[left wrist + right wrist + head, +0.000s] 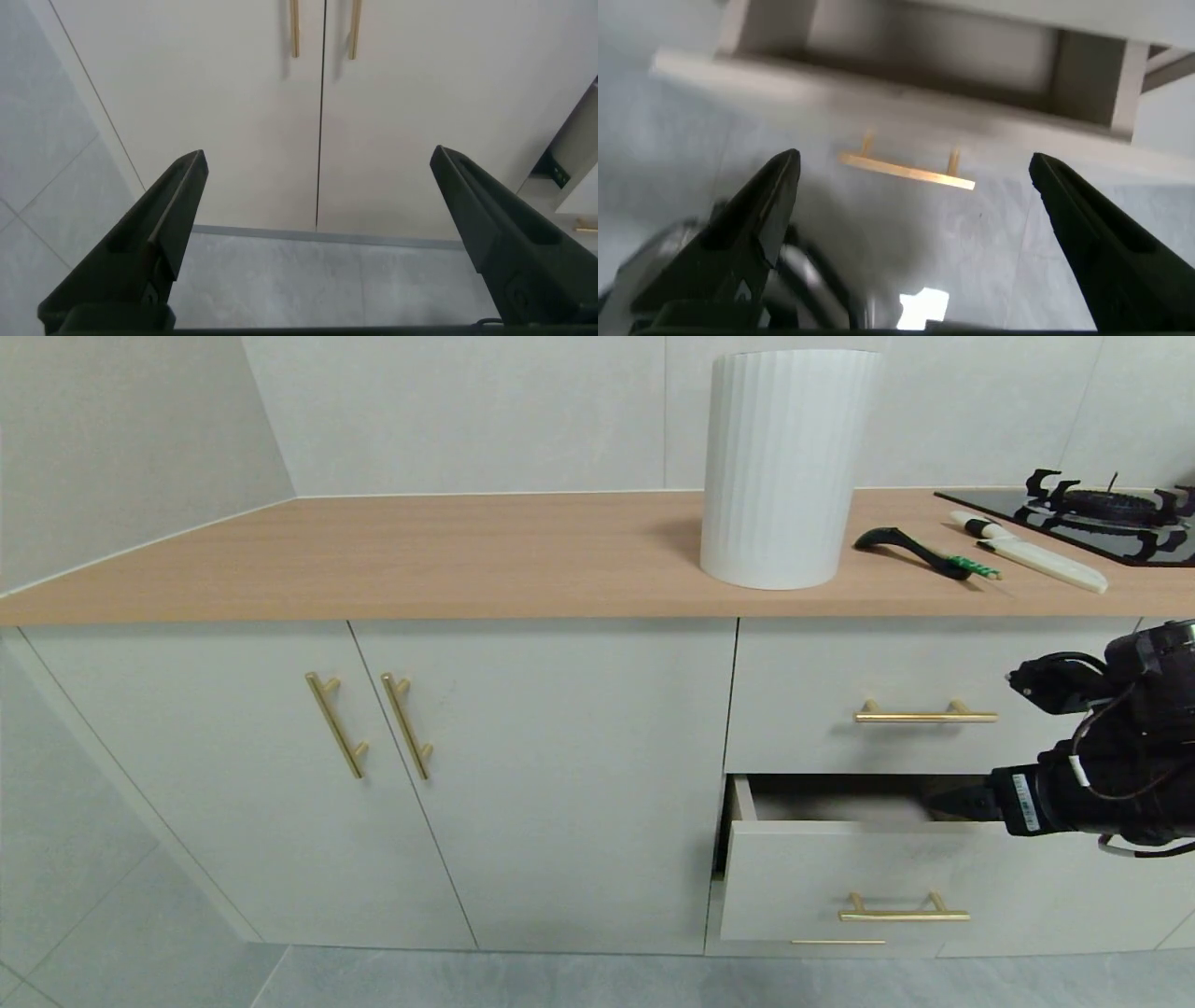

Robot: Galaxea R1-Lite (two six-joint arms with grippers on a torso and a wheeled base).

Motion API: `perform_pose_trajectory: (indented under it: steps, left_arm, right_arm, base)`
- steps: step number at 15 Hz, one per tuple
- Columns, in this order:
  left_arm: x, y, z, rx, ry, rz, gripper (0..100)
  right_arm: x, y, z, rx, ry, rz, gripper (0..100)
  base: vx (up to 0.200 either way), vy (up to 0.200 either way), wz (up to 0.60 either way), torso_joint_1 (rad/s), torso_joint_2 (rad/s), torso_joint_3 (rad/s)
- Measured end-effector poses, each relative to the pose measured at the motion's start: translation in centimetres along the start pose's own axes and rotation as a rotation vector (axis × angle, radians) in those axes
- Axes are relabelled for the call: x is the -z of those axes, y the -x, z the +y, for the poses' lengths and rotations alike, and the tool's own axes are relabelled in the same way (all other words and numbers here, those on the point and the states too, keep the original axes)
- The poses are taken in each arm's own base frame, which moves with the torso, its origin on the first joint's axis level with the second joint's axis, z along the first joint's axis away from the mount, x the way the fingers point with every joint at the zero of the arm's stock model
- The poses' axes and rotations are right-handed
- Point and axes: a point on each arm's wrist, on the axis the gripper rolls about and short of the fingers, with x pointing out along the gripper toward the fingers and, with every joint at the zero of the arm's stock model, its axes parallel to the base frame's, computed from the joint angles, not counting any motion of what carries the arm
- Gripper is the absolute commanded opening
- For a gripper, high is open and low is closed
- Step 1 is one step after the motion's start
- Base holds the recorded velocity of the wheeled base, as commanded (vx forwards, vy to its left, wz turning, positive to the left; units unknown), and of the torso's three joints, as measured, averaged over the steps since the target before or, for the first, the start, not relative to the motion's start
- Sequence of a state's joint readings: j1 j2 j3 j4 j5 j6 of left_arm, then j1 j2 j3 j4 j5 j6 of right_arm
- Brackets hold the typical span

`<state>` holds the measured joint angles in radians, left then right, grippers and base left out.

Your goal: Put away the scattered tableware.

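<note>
The tableware lies on the far right of the wooden countertop point(420, 555): a black utensil point(920, 553) and a white knife point(1032, 558) sit side by side between the tall white ribbed container point(784, 467) and the gas hob point(1102, 518). Below them, the lower drawer point(840, 877) stands pulled out, and the right gripper point(912, 163) hangs over it with its jaws spread wide and nothing between them. The left gripper point(318, 157) is just as widely parted and empty, facing the closed cabinet doors point(318, 112) to the left of the drawers.
</note>
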<state>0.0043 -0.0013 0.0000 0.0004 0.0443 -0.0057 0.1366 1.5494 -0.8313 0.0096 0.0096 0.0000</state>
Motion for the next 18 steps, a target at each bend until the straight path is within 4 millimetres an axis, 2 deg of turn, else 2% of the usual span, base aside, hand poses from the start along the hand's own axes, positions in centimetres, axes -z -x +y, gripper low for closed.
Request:
perform_pose_trajectory:
  steps: [4, 7, 11, 14, 18]
  left_arm:
    - [0.0, 0.0, 0.0, 0.000, 0.000, 0.000, 100]
    - [0.0, 0.0, 0.0, 0.000, 0.000, 0.000, 100]
    - [0.0, 0.0, 0.0, 0.000, 0.000, 0.000, 100]
    - [0.0, 0.0, 0.0, 0.000, 0.000, 0.000, 100]
    - [0.0, 0.0, 0.0, 0.001, 0.000, 0.000, 100]
  right_arm:
    - [0.1, -3.3, 0.0, 0.067, -0.051, 0.000, 100]
    - [-0.1, -6.4, 0.0, 0.111, -0.099, -0.064, 100]
    - [1.2, -9.9, 0.5, 0.139, -0.100, -0.062, 100]
    - [2.2, -11.4, 0.6, 0.147, -0.093, -0.020, 100]
    - [2.6, -11.7, 0.6, 0.153, -0.089, -0.003, 100]
  base:
    - [0.000, 0.000, 0.00, 0.000, 0.00, 0.000]
    - [0.000, 0.000, 0.00, 0.000, 0.00, 0.000]
    - [0.000, 0.000, 0.00, 0.000, 0.00, 0.000]
    - [0.000, 0.000, 0.00, 0.000, 0.00, 0.000]
    - [0.000, 0.000, 0.00, 0.000, 0.00, 0.000]
